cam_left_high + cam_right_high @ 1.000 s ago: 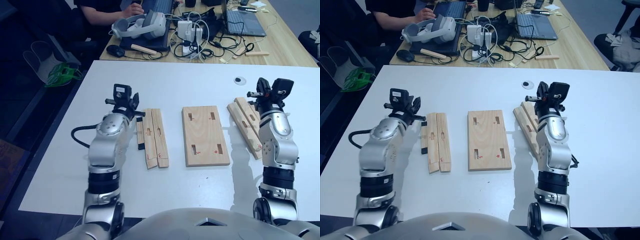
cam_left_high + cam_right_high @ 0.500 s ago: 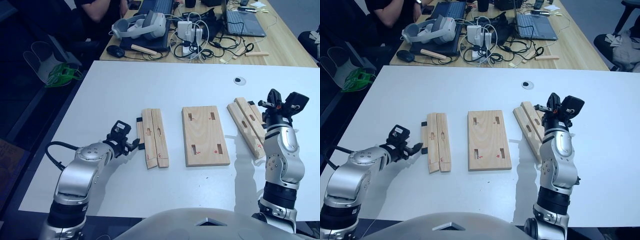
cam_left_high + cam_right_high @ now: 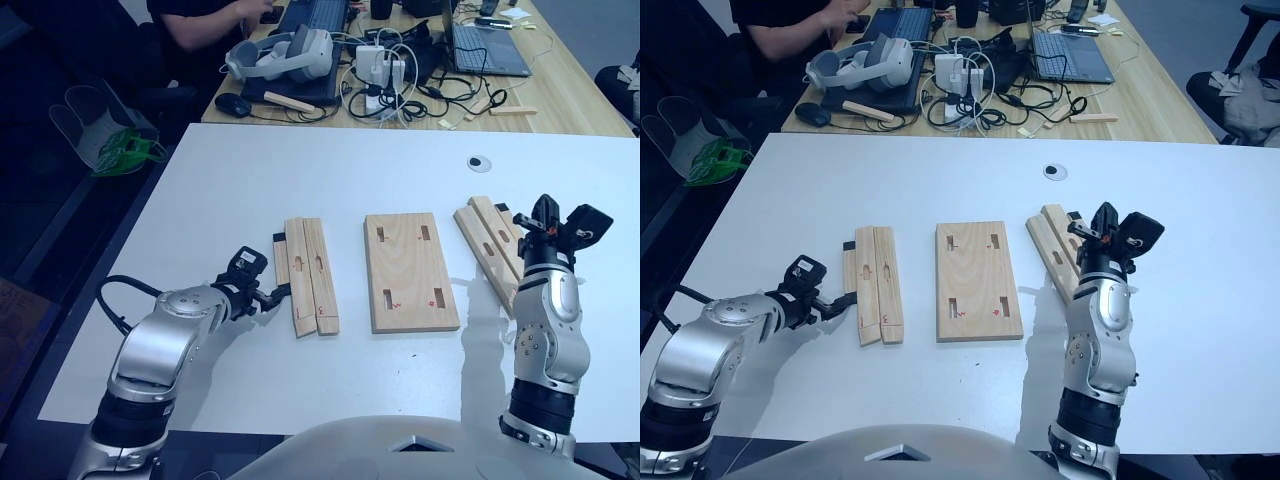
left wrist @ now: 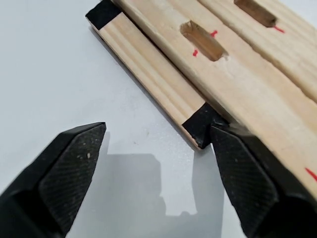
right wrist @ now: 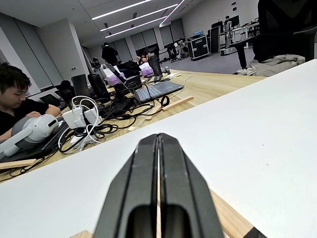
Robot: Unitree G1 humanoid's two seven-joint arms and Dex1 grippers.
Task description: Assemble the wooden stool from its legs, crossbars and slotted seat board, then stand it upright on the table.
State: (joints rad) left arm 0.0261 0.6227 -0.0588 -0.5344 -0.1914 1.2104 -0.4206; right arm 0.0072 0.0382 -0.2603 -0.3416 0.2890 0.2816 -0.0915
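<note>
White worktop point(image 3: 300, 170) carries the slotted seat board point(image 3: 410, 270) flat at its centre, with the left legs point(image 3: 310, 275) and a black-tipped crossbar point(image 4: 148, 74) lying just to its left and the right legs point(image 3: 490, 250) angled on its right. The left hand point(image 3: 262, 294) is released, low on the worktop, one finger point(image 4: 242, 183) against the crossbar's near tip. The right hand point(image 5: 159, 144), clenched on nothing, hangs just right of the right legs.

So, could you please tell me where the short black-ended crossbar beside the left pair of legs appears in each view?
Left eye view: the black-ended crossbar lies left of centre, along the outer side of the left legs.
Right eye view: the crossbar sits further left, same arrangement.
Left wrist view: the crossbar runs diagonally across the upper middle.
Right wrist view: faces the far desk instead.
Shared landmark: the red-marked slotted leg alongside it.
</note>
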